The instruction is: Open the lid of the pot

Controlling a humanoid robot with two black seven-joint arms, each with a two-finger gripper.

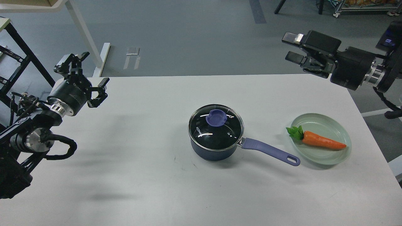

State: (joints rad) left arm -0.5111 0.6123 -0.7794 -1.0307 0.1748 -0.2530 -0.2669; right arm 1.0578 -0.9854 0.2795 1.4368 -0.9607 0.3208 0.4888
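A dark blue pot (213, 150) stands at the middle of the white table (125, 175). Its glass lid (216, 128) lies flat on it, with a purple knob (216, 117) on top. The pot's purple handle (270, 152) points to the right and toward me. My left gripper (86, 70) is open and empty over the table's far left corner, far from the pot. My right gripper (290, 47) is open and empty, raised high above the table's far right edge, fingers pointing left.
A pale green plate (326, 121) with a toy carrot (320, 140) sits right of the pot's handle. A white table leg (84, 34) and a black frame (22, 47) stand behind the table at the left.
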